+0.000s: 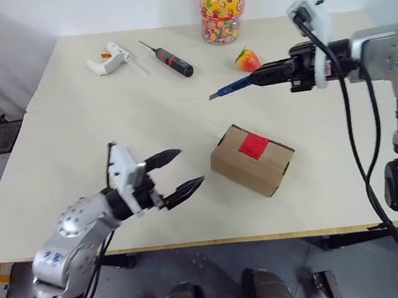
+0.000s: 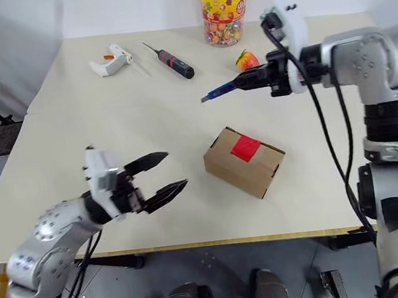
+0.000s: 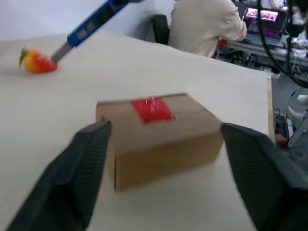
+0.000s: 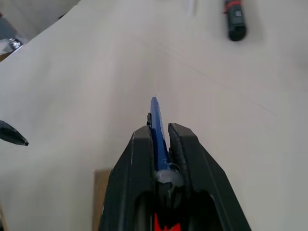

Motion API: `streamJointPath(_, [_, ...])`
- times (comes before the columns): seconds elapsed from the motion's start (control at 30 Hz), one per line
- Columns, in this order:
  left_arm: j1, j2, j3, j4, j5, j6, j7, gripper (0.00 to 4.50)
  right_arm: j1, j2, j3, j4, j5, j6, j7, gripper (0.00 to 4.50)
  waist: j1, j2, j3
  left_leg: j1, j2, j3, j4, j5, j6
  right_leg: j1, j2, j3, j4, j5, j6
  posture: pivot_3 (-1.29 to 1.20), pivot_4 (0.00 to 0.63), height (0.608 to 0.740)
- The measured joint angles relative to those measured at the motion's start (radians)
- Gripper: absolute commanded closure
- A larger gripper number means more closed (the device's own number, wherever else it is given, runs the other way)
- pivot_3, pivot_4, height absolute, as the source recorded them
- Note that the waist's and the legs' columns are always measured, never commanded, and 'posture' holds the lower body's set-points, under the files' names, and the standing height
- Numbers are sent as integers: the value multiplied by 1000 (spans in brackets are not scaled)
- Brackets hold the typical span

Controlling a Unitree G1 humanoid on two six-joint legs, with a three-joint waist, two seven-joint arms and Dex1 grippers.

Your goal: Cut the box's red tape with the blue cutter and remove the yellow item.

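The brown box (image 1: 248, 168) lies on the table right of centre, its lid shut, with the red tape (image 1: 254, 144) across the top seam. My left gripper (image 1: 191, 166) hovers just left of the box, open and empty, pointing at its side; in the left wrist view the box (image 3: 163, 144) sits beyond the two spread fingers (image 3: 77, 183). My right gripper (image 1: 266, 77) is raised behind the box, shut on the blue cutter (image 1: 233, 86), whose blade tip points left. The cutter (image 4: 156, 120) sticks out between the closed fingers. The yellow item is hidden.
At the back of the table stand a candy jar (image 1: 225, 6), a strawberry toy (image 1: 248, 60), a black-and-red screwdriver (image 1: 171, 59) and a white glue gun (image 1: 110, 58). The table's front edge (image 1: 196, 244) runs just below my left arm. A seated person (image 3: 202, 26) shows beyond the table.
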Motion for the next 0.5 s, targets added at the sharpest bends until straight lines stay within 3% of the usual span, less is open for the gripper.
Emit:
streamJointPath(0.3, [-251,-82,-145,211,94,123,0,4294,121,-19,-163,-225,75,120,-100,4333,4,0,0,0,1,2,0,1,-1,0,2,0,-2,0,0,0,150,740])
streamJointPath(0.33, [-261,-83,-154,225,99,132,-5,4487,124,-19,-170,-239,79,127,-113,4333,4,0,0,0,1,2,0,1,-1,0,1,1,-2,0,0,0,150,740])
streamJointPath(0.5, [-390,-106,-218,355,147,228,-24,4487,181,4,-247,-329,107,177,-165,4333,11,0,0,-1,0,0,1,2,0,0,1,0,-2,0,1,0,150,740])
